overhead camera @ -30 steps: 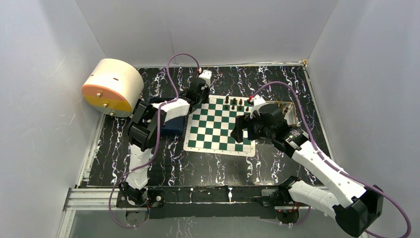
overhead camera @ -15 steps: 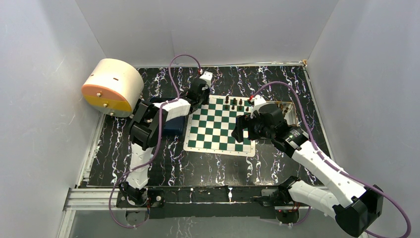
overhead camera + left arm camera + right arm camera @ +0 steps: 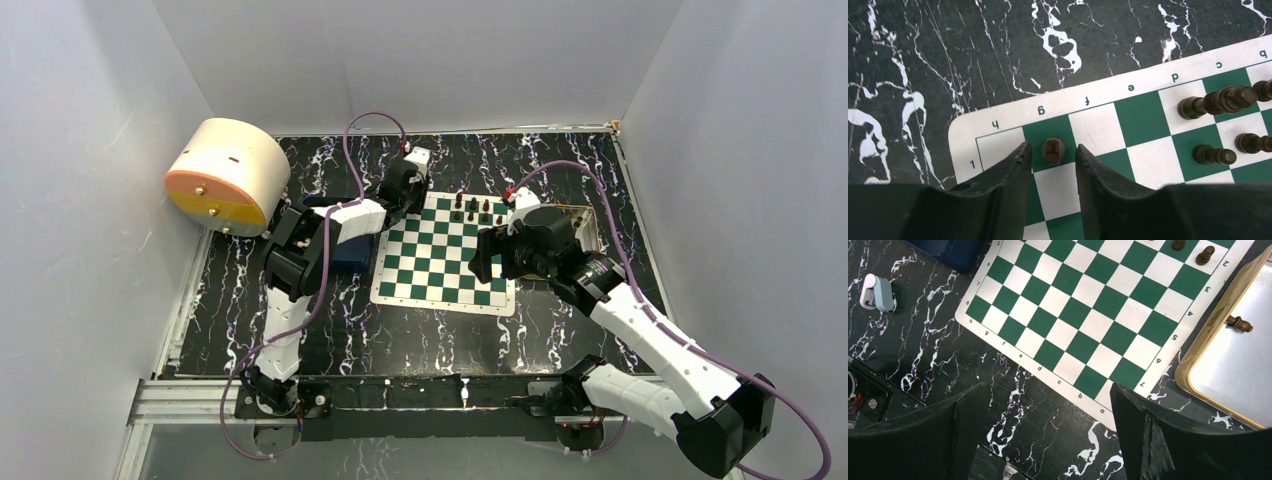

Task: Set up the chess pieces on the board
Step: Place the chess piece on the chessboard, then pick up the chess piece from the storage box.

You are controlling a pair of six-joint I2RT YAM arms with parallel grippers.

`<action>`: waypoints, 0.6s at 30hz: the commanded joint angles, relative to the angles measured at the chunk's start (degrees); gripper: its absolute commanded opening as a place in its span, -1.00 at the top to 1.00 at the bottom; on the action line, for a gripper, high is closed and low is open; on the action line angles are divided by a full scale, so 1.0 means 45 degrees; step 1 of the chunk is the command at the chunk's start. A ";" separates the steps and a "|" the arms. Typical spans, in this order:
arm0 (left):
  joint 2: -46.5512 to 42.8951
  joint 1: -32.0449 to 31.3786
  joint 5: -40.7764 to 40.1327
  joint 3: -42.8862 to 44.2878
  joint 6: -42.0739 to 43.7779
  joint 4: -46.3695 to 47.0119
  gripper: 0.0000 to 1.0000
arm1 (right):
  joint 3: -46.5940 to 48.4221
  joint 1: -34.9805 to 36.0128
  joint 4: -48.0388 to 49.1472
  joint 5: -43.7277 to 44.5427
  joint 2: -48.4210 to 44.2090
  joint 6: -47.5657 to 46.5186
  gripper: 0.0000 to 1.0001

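The green and white board [image 3: 440, 262] lies mid-table. In the left wrist view a small dark chess piece [image 3: 1053, 150] stands on the green corner-row square marked g, on the board [image 3: 1143, 112]. My left gripper [image 3: 1051, 147] straddles it, open, with a gap on each side of the piece. Several more chess pieces [image 3: 1218, 100] stand along the same end of the board [image 3: 472, 210]. My right gripper [image 3: 1048, 390] hangs wide open above the board's right side [image 3: 1068, 335], holding nothing. Several chess pieces lie in the gold tray [image 3: 1198, 347].
A cream and orange cylinder [image 3: 225, 175] sits at the far left. A dark blue object [image 3: 350, 250] lies just left of the board, under my left arm. A small grey and white item [image 3: 878, 292] rests on the black marbled table. The gold tray [image 3: 585, 225] borders the board's right side.
My left gripper has opened, leaving the chess piece standing free on its square. My right gripper has barely moved.
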 commanded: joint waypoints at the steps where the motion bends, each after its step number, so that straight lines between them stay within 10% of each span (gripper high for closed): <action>1: -0.0345 0.0063 -0.0028 0.0612 -0.0091 -0.0665 0.23 | 0.0479 0.0054 0.0408 0.0016 0.0049 0.0034 -0.97; 18: -0.6395 0.0102 0.0110 -0.0982 -0.0581 -0.3043 -0.19 | 0.1322 0.0039 0.0582 0.1900 0.1612 0.0769 -0.97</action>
